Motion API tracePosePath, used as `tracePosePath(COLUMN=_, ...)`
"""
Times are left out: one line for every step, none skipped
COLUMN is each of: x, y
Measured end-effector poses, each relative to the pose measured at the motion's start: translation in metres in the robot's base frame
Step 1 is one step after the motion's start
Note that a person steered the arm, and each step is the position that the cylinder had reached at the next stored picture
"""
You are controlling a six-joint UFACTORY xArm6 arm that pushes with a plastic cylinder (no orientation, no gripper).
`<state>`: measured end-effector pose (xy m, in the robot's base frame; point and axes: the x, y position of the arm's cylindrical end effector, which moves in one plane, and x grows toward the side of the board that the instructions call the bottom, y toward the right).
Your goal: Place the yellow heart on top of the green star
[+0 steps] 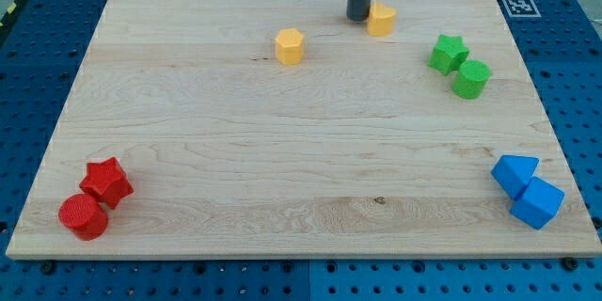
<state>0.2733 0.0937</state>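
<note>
While your tip (359, 18) touches the yellow heart (381, 20) on its left, holding nothing, the green star (449, 54) lies lower right.

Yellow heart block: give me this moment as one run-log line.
tip touching left side of yellow heart block | green star block to its lower right, apart | heart not yet at star | wooden board

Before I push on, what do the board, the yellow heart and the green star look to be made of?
Board: pale wood with a matt finish; grain lines and a small knot show. Yellow heart, touching my tip on the view's right: probably moulded plastic, with uniform colour and a soft sheen. Green star: the same look, likely plastic, solid colour, smooth faces. Painted wood cannot be ruled out.
</note>
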Motion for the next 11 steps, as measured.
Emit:
tracePosePath(x=0.008, y=0.028)
tracePosePath(x=0.014, y=0.037)
tracePosePath(x=0.014, y=0.034)
tracePosePath(x=0.018, y=0.005)
tracePosePath(x=0.035, y=0.008)
tracePosePath(x=0.046, y=0.021)
tracePosePath(x=0.046, y=0.034)
tracePosePath(x=0.046, y=0.054)
tracePosePath(x=0.046, y=0.072)
tracePosePath(x=0.046, y=0.067)
tracePosePath(x=0.049, y=0.027)
